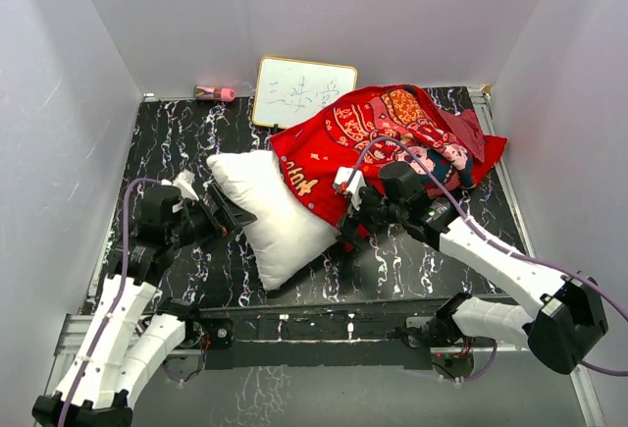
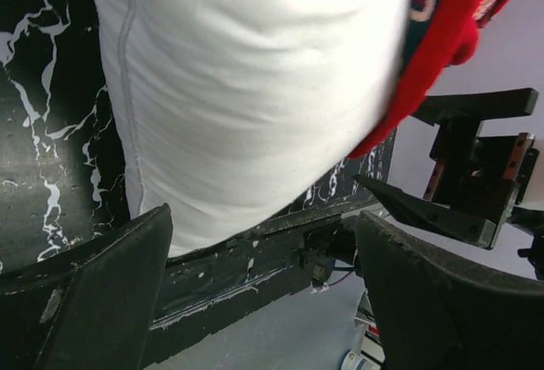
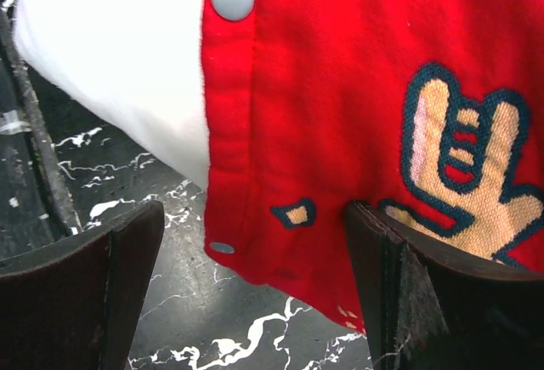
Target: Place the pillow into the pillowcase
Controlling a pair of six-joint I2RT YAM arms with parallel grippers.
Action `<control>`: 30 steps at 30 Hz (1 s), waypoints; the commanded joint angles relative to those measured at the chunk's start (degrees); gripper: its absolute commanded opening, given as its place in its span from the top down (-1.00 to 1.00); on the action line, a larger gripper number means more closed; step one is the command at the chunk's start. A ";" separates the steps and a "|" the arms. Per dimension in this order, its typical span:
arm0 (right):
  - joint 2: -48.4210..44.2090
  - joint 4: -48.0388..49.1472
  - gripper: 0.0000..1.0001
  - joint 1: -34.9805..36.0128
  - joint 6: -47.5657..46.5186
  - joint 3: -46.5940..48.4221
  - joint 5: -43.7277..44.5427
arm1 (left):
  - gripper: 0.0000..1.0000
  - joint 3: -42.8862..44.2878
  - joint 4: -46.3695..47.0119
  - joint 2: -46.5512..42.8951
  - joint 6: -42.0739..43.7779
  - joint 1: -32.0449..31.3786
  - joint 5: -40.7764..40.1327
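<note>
The white pillow (image 1: 267, 219) lies on the black marble table, its far end tucked into the mouth of the red printed pillowcase (image 1: 392, 133), which lies crumpled at the back right. My left gripper (image 1: 234, 213) is open and empty beside the pillow's left side; in the left wrist view the pillow (image 2: 255, 89) fills the space above the spread gripper (image 2: 263, 285), with the pillowcase (image 2: 442, 38) at the right. My right gripper (image 1: 345, 229) is open at the pillowcase's front hem. In the right wrist view the snap-buttoned hem (image 3: 280, 149) hangs between the spread gripper (image 3: 255, 285), next to the pillow (image 3: 110, 64).
A small framed whiteboard (image 1: 302, 91) leans on the back wall, with a pink object (image 1: 216, 93) to its left. White walls close in the table on three sides. A metal rail (image 1: 324, 324) runs along the front edge.
</note>
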 commanded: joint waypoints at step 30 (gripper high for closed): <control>8.29 5.68 0.84 1.32 8.81 19.72 -32.43 | 0.04 -9.44 34.68 15.95 -4.82 -24.40 -15.89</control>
